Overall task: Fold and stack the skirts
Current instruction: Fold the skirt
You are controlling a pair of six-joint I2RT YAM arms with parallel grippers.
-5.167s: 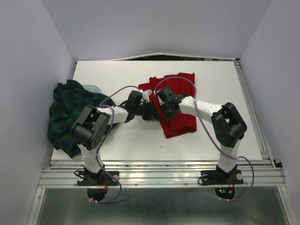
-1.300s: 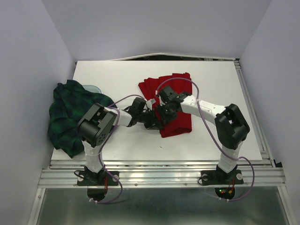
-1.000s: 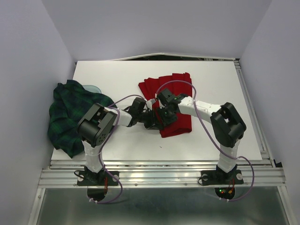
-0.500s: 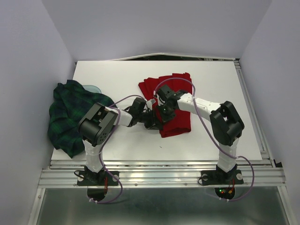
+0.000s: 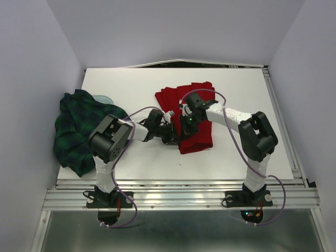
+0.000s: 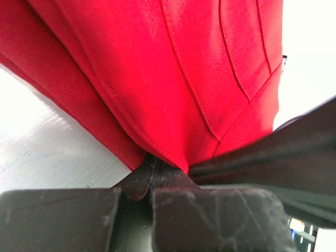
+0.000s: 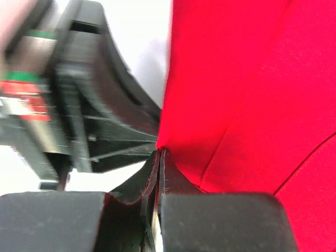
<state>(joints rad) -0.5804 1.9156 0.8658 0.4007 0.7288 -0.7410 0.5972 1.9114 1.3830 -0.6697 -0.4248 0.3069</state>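
The red skirt (image 5: 198, 137) lies folded into a narrow strip in the middle of the white table (image 5: 241, 89). My left gripper (image 5: 173, 137) is at its left edge, low on the table. In the left wrist view the jaws (image 6: 156, 167) are pressed together with a fold of red cloth (image 6: 184, 79) pinched at the tips. My right gripper (image 5: 184, 126) is just beside it on the same edge, jaws (image 7: 160, 153) shut on a corner of red cloth (image 7: 252, 94). The green and navy plaid skirt (image 5: 79, 126) lies crumpled at the table's left edge.
A pale teal thing (image 5: 103, 98) shows behind the plaid skirt. White walls close in left, right and back. A metal rail (image 5: 178, 184) runs along the near edge. The two wrists are almost touching; the left gripper's black body (image 7: 89, 121) fills the right wrist view's left side.
The red skirt is folded narrower than five seconds ago. In the last second my right gripper shifted slightly up and right along the skirt's left edge; my left gripper barely moved.
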